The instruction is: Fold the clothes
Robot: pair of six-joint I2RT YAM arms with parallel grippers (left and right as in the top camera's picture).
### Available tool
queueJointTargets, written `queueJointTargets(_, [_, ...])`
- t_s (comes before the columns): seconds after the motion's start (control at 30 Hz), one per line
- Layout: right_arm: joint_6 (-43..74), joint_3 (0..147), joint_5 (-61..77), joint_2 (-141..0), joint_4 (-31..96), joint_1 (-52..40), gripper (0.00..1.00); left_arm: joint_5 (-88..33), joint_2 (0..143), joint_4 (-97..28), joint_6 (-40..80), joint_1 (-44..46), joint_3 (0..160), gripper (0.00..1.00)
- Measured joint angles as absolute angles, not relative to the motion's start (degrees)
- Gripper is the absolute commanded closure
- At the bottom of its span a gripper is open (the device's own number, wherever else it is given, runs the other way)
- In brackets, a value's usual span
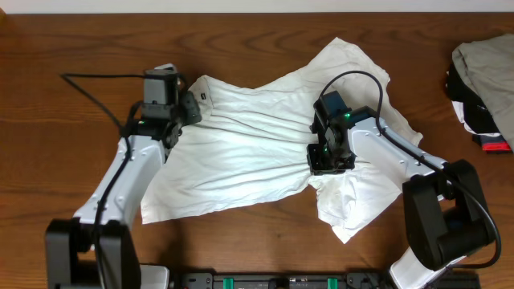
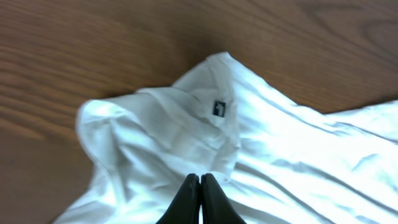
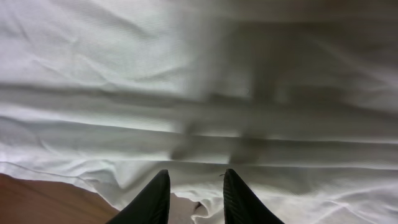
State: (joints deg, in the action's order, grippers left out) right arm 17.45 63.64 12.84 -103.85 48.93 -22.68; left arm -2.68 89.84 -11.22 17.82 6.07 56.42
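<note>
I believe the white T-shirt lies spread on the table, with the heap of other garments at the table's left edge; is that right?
Not quite: the overhead view shows the heap of other garments at the right edge. The white T-shirt does lie spread on the table.

Surface: dark brown wood, grain running sideways.
Heap of garments: beige-grey, black and red, at the right edge.

The left arm is angling in toward the hem end of the white T-shirt, with the left gripper pressed fully together. The right arm is bending over the T-shirt's middle, the right gripper pointing down with its jaws partly apart.
</note>
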Motion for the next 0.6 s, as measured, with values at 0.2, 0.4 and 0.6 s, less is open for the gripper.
queueJointTargets(0.2, [17.5,63.6,13.3,-103.9,49.0,-22.7,0.73,-3.5,95.0,-10.0,18.5,6.0,56.4,0.94])
queueJointTargets(0.4, [17.5,63.6,13.4,-103.9,49.6,-22.7,0.73,-2.4,98.7,-11.6,18.7,5.8,56.4,0.94])
queueJointTargets(0.6, [17.5,63.6,13.5,-103.9,49.6,-22.7,0.73,0.0,99.1,-13.9,18.1,4.1,56.4,0.94])
